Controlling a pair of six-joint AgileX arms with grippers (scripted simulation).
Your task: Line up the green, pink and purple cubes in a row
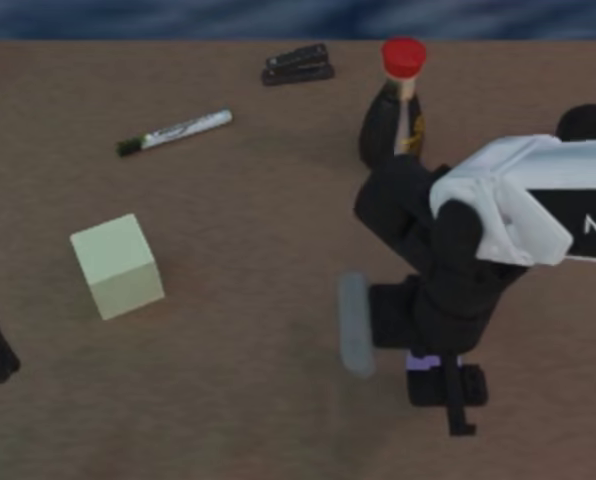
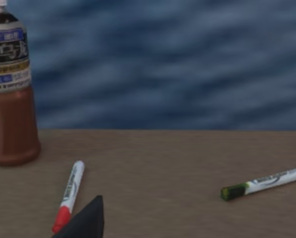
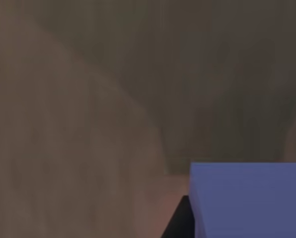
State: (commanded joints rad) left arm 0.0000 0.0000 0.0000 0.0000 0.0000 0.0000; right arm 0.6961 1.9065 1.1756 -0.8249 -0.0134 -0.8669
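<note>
**Purple cube in the right pincer, green cube waiting at left**

While the left arm sits parked at the top view's left edge, its pincer's state impossible to tell, the green cube [image 1: 117, 265] rests left of centre on the surface [image 1: 248, 400]. A green-capped marker [image 1: 174, 132] lies upper left. Lower right of centre, the right pincer [image 1: 436, 365] seems clamped on the purple cube [image 1: 424, 360]. No pink cube shows. Placing it well probably means lowering it level, faces square with the green cube's, before releasing.
</note>
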